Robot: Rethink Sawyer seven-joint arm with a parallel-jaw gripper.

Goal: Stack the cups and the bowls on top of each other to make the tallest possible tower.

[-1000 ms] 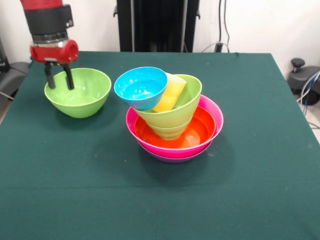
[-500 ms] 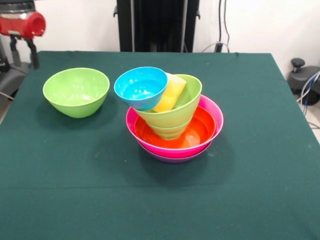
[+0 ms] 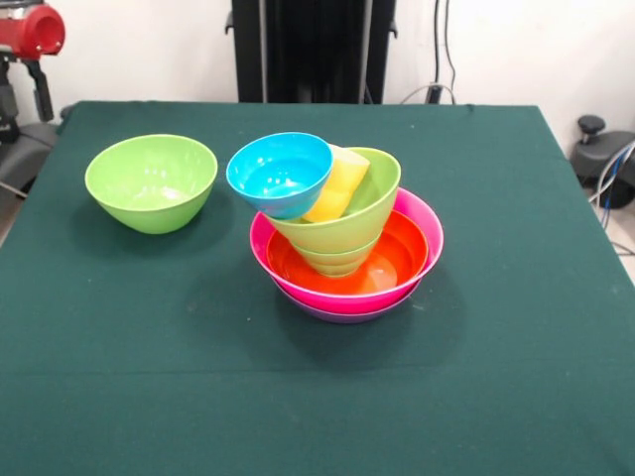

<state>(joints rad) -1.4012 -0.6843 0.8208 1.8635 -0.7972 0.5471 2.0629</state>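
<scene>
Green bowl [image 3: 151, 181] sits alone at the far left, released; the gripper [image 3: 22, 79] has pulled away past the table's far-left corner, empty, though whether it is open I cannot tell. Right of the bowl stands the tower [image 3: 345, 243]: purple, pink and orange bowls, two green ones, then a tilted blue bowl [image 3: 279, 174] and yellow cup [image 3: 337, 184]. Probably the lone bowl goes on next.

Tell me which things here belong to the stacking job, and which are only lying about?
Job: lone green bowl; blue bowl; yellow cup; stacked green bowls; orange bowl; pink bowl; purple bowl.
Lying about: cables; black stand.
</scene>
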